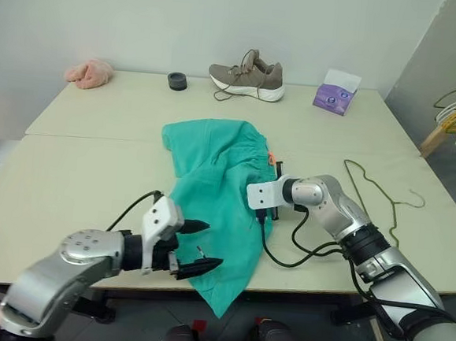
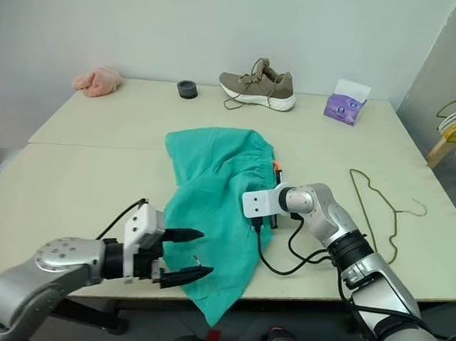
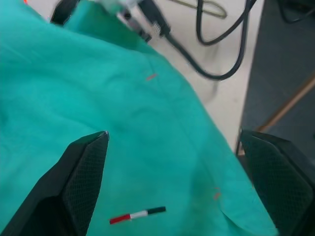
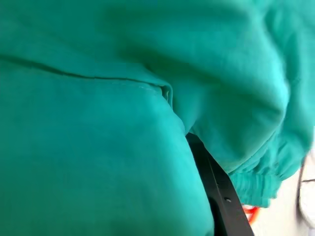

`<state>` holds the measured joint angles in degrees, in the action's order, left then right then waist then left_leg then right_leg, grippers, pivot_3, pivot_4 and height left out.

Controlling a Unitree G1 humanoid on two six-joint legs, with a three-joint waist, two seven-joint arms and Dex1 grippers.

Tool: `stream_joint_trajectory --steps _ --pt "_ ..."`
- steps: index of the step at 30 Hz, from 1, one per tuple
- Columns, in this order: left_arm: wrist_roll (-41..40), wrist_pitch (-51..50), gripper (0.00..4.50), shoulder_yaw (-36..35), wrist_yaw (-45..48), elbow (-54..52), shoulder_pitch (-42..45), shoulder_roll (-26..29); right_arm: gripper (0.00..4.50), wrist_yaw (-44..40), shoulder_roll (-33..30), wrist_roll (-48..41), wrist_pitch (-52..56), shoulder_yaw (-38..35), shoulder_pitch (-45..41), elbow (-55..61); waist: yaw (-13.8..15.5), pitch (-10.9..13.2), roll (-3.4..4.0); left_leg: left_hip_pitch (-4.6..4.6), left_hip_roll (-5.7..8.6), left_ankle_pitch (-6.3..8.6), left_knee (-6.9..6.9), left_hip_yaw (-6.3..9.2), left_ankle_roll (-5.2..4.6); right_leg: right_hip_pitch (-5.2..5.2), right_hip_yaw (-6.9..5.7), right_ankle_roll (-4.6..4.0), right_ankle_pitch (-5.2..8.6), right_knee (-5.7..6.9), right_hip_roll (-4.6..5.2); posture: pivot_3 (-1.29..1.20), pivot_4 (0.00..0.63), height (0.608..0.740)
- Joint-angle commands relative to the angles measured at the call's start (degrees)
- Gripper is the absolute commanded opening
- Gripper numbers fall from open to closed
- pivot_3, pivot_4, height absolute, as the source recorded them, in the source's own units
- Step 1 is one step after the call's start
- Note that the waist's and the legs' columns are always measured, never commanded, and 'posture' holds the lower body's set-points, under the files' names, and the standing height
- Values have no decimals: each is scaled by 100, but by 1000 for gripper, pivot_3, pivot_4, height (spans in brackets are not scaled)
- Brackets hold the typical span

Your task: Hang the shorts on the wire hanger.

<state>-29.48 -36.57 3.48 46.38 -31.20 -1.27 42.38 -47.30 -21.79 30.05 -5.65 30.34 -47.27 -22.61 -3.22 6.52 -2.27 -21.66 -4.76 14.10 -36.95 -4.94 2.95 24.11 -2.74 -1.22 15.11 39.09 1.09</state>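
On the far left of the tabletop [image 1: 77,174] sits a pink fluffy cloth [image 1: 90,73], and a small black cap [image 1: 177,80] lies a bit further along the back. Nearer the front edge, the left end effector [image 1: 202,244] hangs with its two black fingers wide apart. It is over the low part of the shorts [image 1: 214,193], and it holds nothing.

The teal shorts lie in the middle of the tabletop. One leg droops off the front edge. A small orange tag [image 1: 271,157] peeks out by the waistband. A tan sneaker [image 1: 248,75] rests at the back, behind the shorts.

The right end effector [image 2: 272,218] is pressed into the right side of the shorts. Its fingers are shut, and in the right wrist view green cloth wraps round a black finger [image 4: 216,189], so it seems to be pinching a fold, though the pinch itself is hidden. A black cable [image 1: 301,251] loops beside that arm.

Further right lies the wire hanger [image 1: 376,194], flat on the tabletop and well apart from the shorts. A purple tissue box [image 1: 337,92] stands at the back right.

To do this step well, I think the left end effector should close on the cloth edge below it, so both sides are held. Then the shorts can be lifted evenly and carried over to the hanger. The loose leg could slip off the edge, so a firm hold matters.
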Motion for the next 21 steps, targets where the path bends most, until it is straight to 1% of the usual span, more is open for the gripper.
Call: stream_joint_trajectory --steps 1,4,7,17,20,21 --pt "373 256 4500 327 -175 148 240 -213 38 -168 80 -235 219 -228 -207 472 -4 0 0 0 -2 0 0 1 0 1 -2 0 0 2 -1 -65 82 740" --pt "437 189 4500 539 -198 252 402 -417 38 -246 110 -321 368 -261 -283 644 -11 0 0 -2 -2 0 -1 1 -1 1 -3 0 0 2 -2 -72 82 740" --pt "602 173 4500 696 -199 362 449 -441 38 -282 118 -405 475 -298 -324 757 -17 0 0 -3 -1 0 0 0 -1 1 -1 0 0 -1 -2 -77 84 740" --pt "568 -26 4500 912 -136 444 359 -534 38 -305 119 -594 557 -397 -385 802 -17 0 0 -5 -1 0 0 2 -1 3 -4 0 0 -1 -1 -74 86 740" --pt "665 -7 3920 996 -133 497 283 -516 0 -269 94 -651 519 -464 -434 755 -20 0 0 -5 -1 0 0 2 -1 3 -4 1 0 -1 -1 -74 88 740" --pt "670 -12 3625 969 -125 493 236 -474 0 -252 65 -656 484 -480 -454 718 -20 0 0 -5 -1 0 1 2 -1 3 -3 1 0 -2 -1 -72 88 740"
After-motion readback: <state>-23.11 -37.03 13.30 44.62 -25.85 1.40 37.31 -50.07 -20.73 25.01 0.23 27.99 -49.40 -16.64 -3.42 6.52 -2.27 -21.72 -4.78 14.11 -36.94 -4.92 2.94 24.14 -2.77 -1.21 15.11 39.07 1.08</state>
